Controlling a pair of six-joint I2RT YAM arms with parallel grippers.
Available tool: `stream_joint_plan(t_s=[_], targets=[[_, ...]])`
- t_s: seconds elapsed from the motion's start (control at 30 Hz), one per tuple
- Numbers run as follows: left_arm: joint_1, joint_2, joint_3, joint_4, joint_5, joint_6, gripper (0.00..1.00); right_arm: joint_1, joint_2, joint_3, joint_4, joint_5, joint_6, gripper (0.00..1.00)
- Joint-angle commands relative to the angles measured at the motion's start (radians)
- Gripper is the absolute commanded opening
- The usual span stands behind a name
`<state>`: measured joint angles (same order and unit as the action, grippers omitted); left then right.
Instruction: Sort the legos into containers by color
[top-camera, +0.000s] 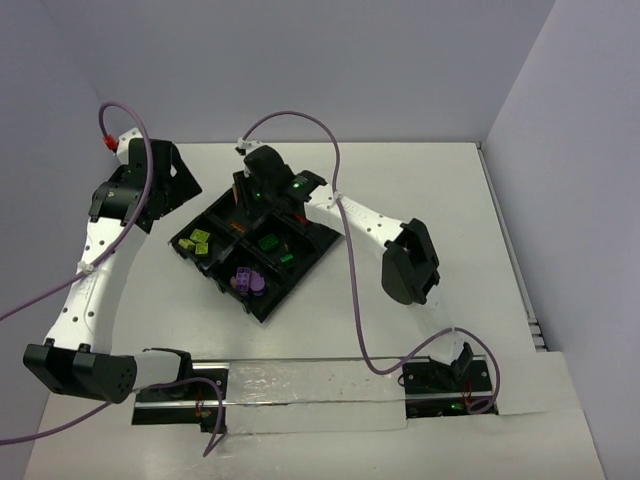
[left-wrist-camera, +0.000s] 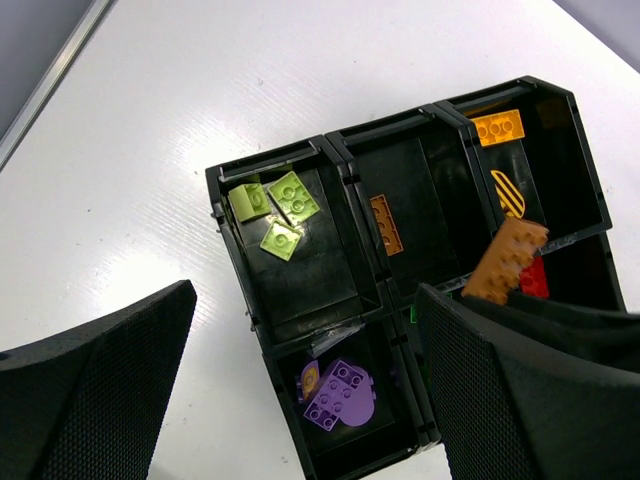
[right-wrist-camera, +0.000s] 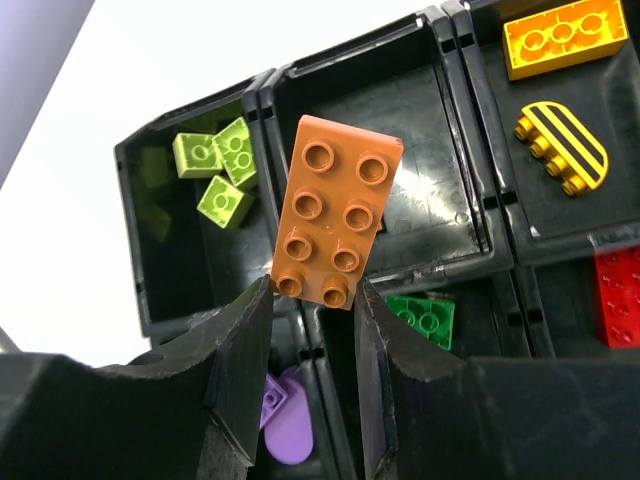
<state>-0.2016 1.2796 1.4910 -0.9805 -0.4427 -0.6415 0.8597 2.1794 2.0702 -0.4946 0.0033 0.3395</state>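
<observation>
From above, the right hand (top-camera: 262, 190) hangs over the black tray (top-camera: 298, 278), and the left hand (top-camera: 172, 190) hovers beside it above the tabletop (top-camera: 420, 180). The left wrist view shows its fingers (left-wrist-camera: 90, 390) spread wide and empty, and a brown brick (left-wrist-camera: 385, 223) lying in a middle compartment. In the right wrist view the hand pinches the orange-brown brick (right-wrist-camera: 338, 210) by one end; it is best lowered into that matching compartment before letting go.

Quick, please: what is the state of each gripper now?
Left gripper: open, holding nothing.
Right gripper: closed on the brown brick.

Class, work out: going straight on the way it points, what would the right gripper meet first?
Probably the floor of the middle compartment, with the orange-brown brick that the right gripper holds touching first; depth is unclear.
</observation>
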Motion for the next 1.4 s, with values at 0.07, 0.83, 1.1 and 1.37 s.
stream_joint_plan(t_s=[0.07, 0.83, 1.1, 1.37], targets=[[0.004, -0.048, 0.006, 0.021, -0.044, 0.019, 0.98, 0.005, 0.099, 0.145, -0.022, -0.015, -0.028, 0.10], [0.004, -0.053, 0.040, 0.021, -0.076, 0.038, 0.98, -0.253, -0.556, -0.542, -0.053, 0.340, 0.430, 0.79], [0.004, -0.036, 0.046, 0.039, -0.065, 0.038, 0.98, -0.430, -0.854, -0.920, -0.154, 0.437, 0.566, 0.81], [0.005, -0.009, 0.050, 0.045, -0.051, 0.042, 0.98, -0.453, -0.967, -0.992, -0.205, 0.460, 0.592, 0.81]])
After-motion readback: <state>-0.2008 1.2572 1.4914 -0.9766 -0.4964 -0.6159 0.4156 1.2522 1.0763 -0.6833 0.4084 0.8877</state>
